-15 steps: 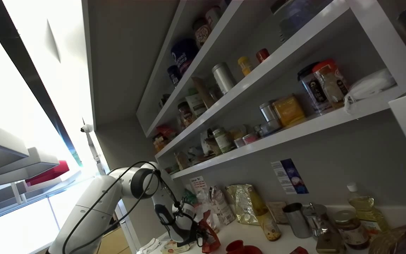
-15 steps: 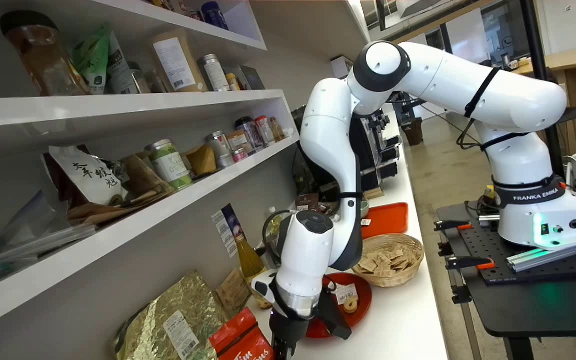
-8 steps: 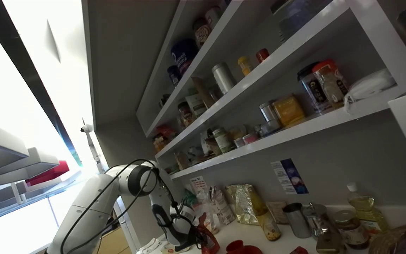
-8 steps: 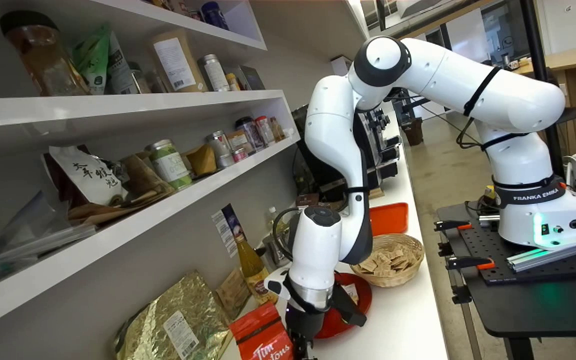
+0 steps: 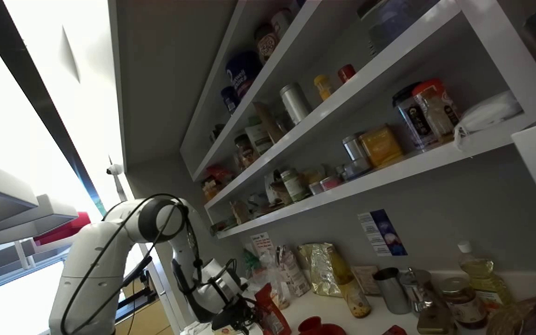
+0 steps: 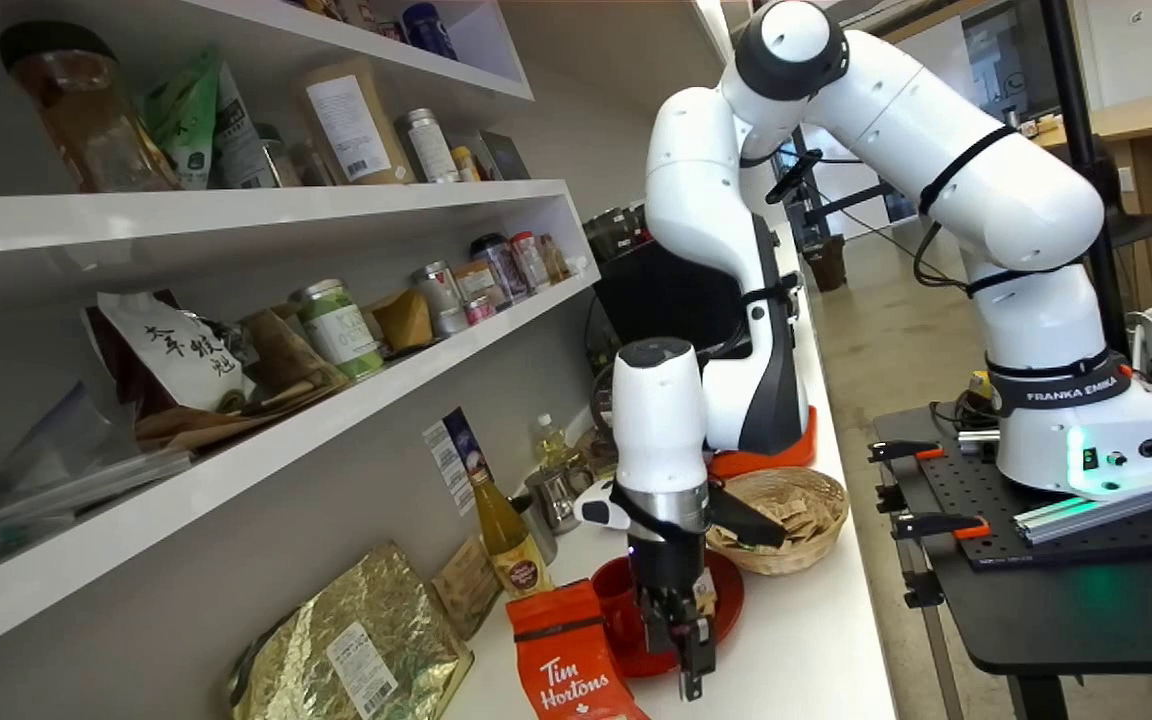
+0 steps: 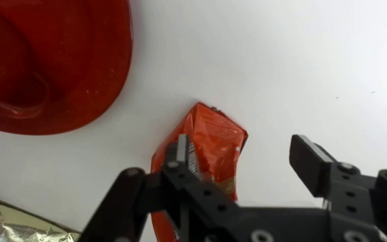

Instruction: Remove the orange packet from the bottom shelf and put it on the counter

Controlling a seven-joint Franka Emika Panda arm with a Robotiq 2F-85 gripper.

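The orange packet (image 6: 571, 650), a red-orange bag with white print, is off the bottom shelf (image 6: 266, 455) and down at the white counter (image 6: 816, 660); its base is cropped in that exterior view. In an exterior view the packet (image 5: 271, 312) shows just past my gripper (image 5: 244, 314). Seen from the wrist, the packet (image 7: 218, 137) lies beneath and behind the left finger, against bare counter (image 7: 264, 60). My gripper (image 7: 242, 153) stands open, its fingers wide apart with nothing gripped between them. One finger overlaps the packet in that view; whether they touch I cannot tell.
A red plate (image 7: 89, 104) with a red cup (image 6: 619, 600) sits close behind the gripper. Along the wall are a gold foil bag (image 6: 416, 620) and a yellow bottle (image 6: 504, 530). A cracker basket (image 6: 831, 525) is nearby. The shelf overhangs the wall side.
My gripper has gone from beside the packet, fingers together, to open and clear of its side. In an exterior view the packet and arm have shifted right, the arm farther.
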